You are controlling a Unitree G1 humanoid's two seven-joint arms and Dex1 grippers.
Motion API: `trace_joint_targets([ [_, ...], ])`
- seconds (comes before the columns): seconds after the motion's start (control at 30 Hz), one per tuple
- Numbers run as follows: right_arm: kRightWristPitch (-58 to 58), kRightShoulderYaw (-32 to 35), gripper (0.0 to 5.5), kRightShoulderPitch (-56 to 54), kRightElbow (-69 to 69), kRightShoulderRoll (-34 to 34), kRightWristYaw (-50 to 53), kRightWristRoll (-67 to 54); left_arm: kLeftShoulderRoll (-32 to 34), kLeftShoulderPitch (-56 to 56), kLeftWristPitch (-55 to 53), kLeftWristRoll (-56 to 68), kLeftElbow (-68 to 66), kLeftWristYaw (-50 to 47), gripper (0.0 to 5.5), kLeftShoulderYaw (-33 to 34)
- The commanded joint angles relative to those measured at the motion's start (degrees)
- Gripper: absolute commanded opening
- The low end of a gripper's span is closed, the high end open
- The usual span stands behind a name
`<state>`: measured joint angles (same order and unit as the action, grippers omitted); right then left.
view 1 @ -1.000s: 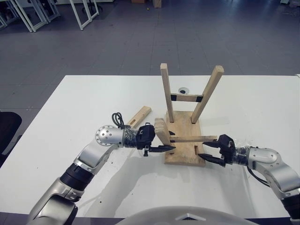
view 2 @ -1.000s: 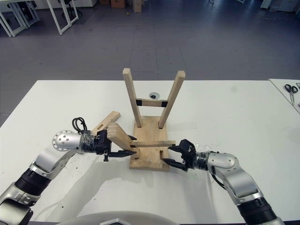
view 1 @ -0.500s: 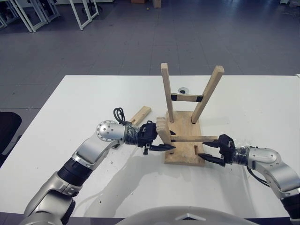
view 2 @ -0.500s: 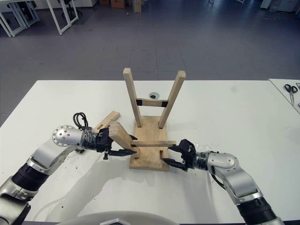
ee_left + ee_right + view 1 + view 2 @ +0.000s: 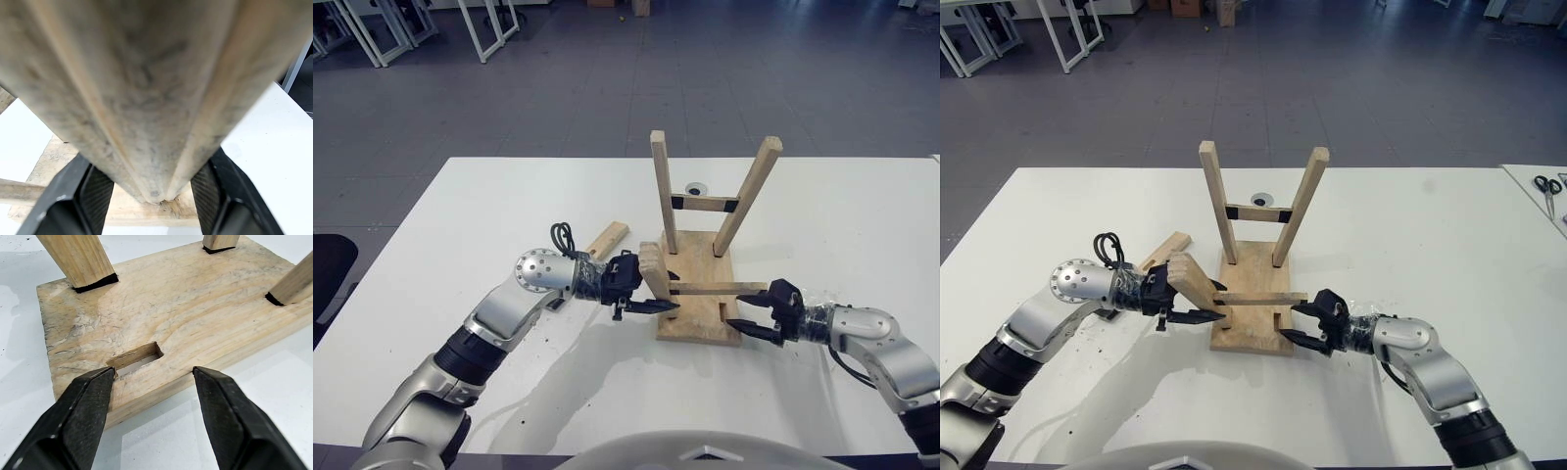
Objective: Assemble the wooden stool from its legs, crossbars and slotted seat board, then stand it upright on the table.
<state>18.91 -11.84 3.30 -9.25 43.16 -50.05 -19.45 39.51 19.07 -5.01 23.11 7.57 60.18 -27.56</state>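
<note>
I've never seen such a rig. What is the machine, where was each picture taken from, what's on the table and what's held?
This is a humanoid robot with two arms, each ending in a two-finger gripper. Two pictures come from cameras on its head, looking down over the arms; the other two from cameras on its wrists. On the white table lies a seat board with two legs standing in its far slots, joined by a crossbar. The left gripper is shut on a third leg, which stands tilted in a near slot and carries a second crossbar. The right gripper is open beside the board's empty slot. A loose leg lies to the left.
</note>
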Motion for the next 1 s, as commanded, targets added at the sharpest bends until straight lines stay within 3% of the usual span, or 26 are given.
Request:
trace_joint_targets([
  [0.03, 4.48, -5.03, 2.93, 3.12, 5.16, -0.55, 1.30, 5.56, 0.79, -2.93, -3.47, -10.51, -4.57, 0.16, 2.68, -4.23],
  [0.17, 4.58, -5.18, 2.93, 3.18, 5.07, -0.54, 1.33, 5.51, -2.21, -2.00, -0.80, -8.88, -3.21, 1.45, 3.30, -0.01],
  [0.37, 5.00, -5.34, 2.93, 3.86, 4.38, -0.40, 1.56, 5.29, 3.97, -8.12, -3.93, -6.02, 2.06, 3.59, 3.30, 8.25],
  [0.47, 4.85, -5.22, 2.93, 4.96, 4.37, -0.40, 2.17, 5.28, 8.68, -12.18, -6.19, -4.26, 3.74, 3.56, 3.30, 14.79],
  [0.57, 5.23, -5.88, 2.93, 3.11, 7.48, -3.55, 3.69, 5.18, 8.27, -11.22, -9.89, 1.15, 1.88, 0.84, 3.30, 23.53],
  [0.7, 7.34, -4.86, 2.93, -4.31, 14.82, -12.66, 5.94, 2.42, 1.14, 3.02, -21.56, 17.26, 1.18, -11.59, 3.30, 36.61],
  [0.77, 7.48, -4.48, 2.93, -7.70, 18.53, -16.27, 6.96, 2.24, -1.07, 9.01, -26.34, 23.66, 2.35, -16.58, 3.30, 39.74],
  [1.0, 5.01, -2.39, 2.93, -15.13, 29.38, -23.69, 13.18, 4.46, -4.61, 20.03, -40.77, 40.17, 10.87, -28.96, 3.30, 40.41],
])
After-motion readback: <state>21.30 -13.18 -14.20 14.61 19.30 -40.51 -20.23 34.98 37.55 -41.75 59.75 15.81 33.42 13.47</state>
